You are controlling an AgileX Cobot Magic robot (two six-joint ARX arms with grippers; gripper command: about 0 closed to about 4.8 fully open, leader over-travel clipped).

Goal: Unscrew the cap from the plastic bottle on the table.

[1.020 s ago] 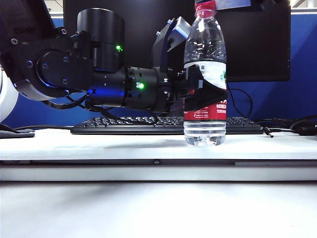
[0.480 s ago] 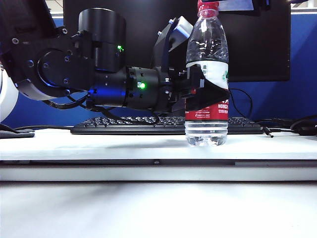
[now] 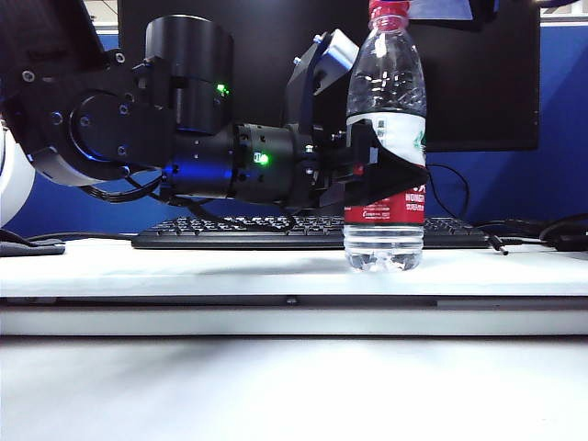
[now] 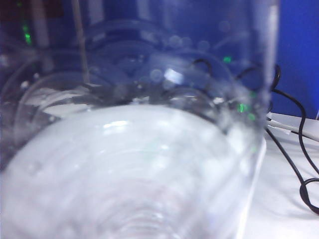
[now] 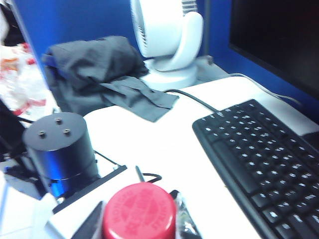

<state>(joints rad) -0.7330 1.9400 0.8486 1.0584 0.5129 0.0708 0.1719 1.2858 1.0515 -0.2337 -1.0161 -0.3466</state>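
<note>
The plastic bottle point(image 3: 384, 83) stands upright on the table point(image 3: 184, 266), clear with a white-and-red label. My left gripper point(image 3: 386, 173) reaches in level from the left and is shut on the bottle at its label; a black finger point(image 3: 395, 175) crosses the front. In the left wrist view the blurred bottle point(image 4: 139, 164) fills the picture and hides the jaws. The red cap point(image 3: 386, 7) sits on the bottle's top at the frame's upper edge. From the right, my right gripper point(image 5: 138, 219) is shut on the cap point(image 5: 139, 209), with a finger point(image 5: 92, 224) pressed against each side.
A black keyboard point(image 3: 230, 234) lies behind the bottle, with a dark monitor point(image 3: 478, 83) beyond it. A white fan point(image 5: 167, 40) and a dark cloth point(image 5: 99, 74) sit at the far end. Black cables point(image 4: 294, 159) trail on the table to the right. The left arm's black body point(image 3: 184, 119) fills the left side.
The bottle has shifted slightly to the right within the left gripper's hold, and its cap sits a little farther right in the frame. The left arm has stayed put.
</note>
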